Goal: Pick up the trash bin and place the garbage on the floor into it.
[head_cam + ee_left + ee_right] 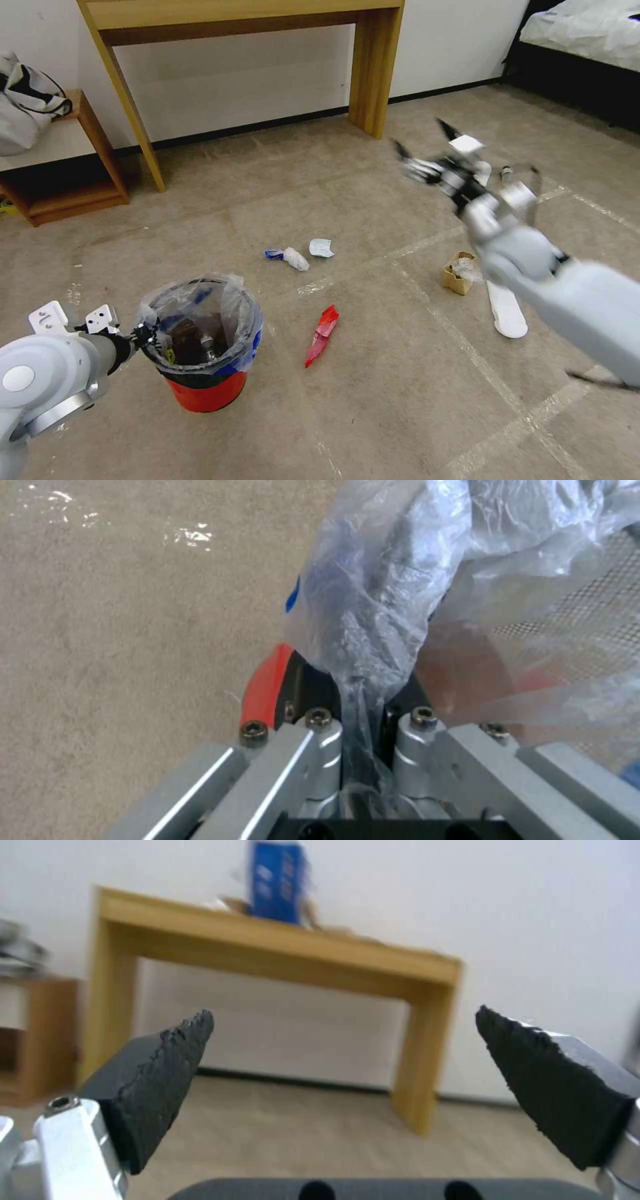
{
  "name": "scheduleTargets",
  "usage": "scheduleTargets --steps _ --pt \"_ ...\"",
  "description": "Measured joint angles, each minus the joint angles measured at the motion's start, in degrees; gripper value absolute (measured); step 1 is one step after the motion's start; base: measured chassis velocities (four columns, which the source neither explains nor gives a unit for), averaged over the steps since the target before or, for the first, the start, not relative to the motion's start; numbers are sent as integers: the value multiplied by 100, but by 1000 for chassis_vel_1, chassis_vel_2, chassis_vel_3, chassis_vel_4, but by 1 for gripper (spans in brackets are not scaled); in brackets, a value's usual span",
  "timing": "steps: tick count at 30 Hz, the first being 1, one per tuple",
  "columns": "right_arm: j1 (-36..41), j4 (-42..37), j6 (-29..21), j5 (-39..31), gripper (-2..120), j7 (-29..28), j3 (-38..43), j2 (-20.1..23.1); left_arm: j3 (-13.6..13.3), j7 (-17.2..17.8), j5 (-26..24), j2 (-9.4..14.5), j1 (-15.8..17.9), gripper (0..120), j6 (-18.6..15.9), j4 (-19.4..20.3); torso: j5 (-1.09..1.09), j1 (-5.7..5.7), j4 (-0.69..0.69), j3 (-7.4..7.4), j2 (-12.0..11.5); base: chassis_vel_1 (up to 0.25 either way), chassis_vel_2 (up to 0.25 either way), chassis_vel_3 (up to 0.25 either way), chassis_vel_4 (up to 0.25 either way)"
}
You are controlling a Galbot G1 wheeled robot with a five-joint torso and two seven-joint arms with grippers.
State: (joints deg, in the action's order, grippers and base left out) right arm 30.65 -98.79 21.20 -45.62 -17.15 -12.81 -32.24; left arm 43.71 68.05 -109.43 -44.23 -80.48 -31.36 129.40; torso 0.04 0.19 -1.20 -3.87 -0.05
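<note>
The trash bin [207, 390], red with a blue band and a clear bag liner, is at the lower left of the head view. My left gripper [143, 333] is shut on its near rim; the left wrist view shows the fingers [319, 730] pinching rim and bag [373, 605] by the bin's red wall [265, 687]. I cannot tell whether the bin rests on the floor [400, 400]. Garbage lies there: a red wrapper [322, 335], white crumpled papers [321, 248], a brown paper bag [459, 273] and a white slipper [507, 310]. My right gripper [423, 137] hangs open in the air, its fingertips [167, 1060] wide apart.
A wooden table [243, 17] stands against the far wall, also seen as the table [280, 952] in the right wrist view. A low shelf [67, 193] with a cloth bag [27, 100] is at the far left. A bed [587, 33] fills the far right corner.
</note>
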Motion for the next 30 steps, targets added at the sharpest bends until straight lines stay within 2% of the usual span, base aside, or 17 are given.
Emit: scheduleTargets --steps 2,3,5,9,10,12,13,15,20,22,28,30 --pt "444 -65 11 188 100 -223 519 -171 39 -4 49 -75 -69 4 -9 57 -7 -1 9 1 0 0 0 0 0" --pt "793 -110 -17 360 100 -317 892 -280 41 -8 85 -91 -88 4 -18 82 -6 0 9 1 0 0 0 0 0" --pt "921 -119 -30 441 100 -357 1014 -321 40 -9 102 -98 -94 4 -21 91 -7 -1 8 1 0 0 0 0 0" --pt "1889 -88 -92 1156 100 -692 1774 -651 43 -36 216 -167 -136 4 -53 97 -4 0 3 1 0 0 0 0 0" --pt "1889 -88 -92 1156 100 -692 1774 -651 43 -36 216 -167 -136 4 -53 97 -4 0 3 1 0 0 0 0 0" --pt "2397 -90 -133 1494 100 -888 2275 -918 46 -81 334 -204 -168 4 -89 58 -6 0 3 1 0 0 0 0 0" --pt "2397 -90 -133 1494 100 -888 2275 -918 46 -81 334 -204 -168 4 -89 58 -6 0 3 1 0 0 0 0 0" --pt "2698 -99 -174 1734 100 -1028 2646 -1226 47 -107 400 -237 -178 4 -99 43 -5 0 4 1 0 0 0 0 0" --pt "2936 -68 -165 1914 100 -1044 2915 -1493 54 -110 409 -264 -160 4 -99 43 -6 0 5 0 0 0 0 0 0" --pt "3354 -64 -67 2223 100 -925 3282 -1741 46 -109 402 -260 -112 4 -97 48 -7 0 4 0 0 0 0 0 0" --pt "3849 -40 83 2662 100 -773 3612 -2116 21 -106 393 -250 -109 4 -99 55 -6 0 3 0 0 0 0 0 0" --pt "4099 -32 129 3023 100 -728 3845 -2398 27 -104 386 -238 -102 4 -101 72 -6 0 4 1 0 0 0 0 0"
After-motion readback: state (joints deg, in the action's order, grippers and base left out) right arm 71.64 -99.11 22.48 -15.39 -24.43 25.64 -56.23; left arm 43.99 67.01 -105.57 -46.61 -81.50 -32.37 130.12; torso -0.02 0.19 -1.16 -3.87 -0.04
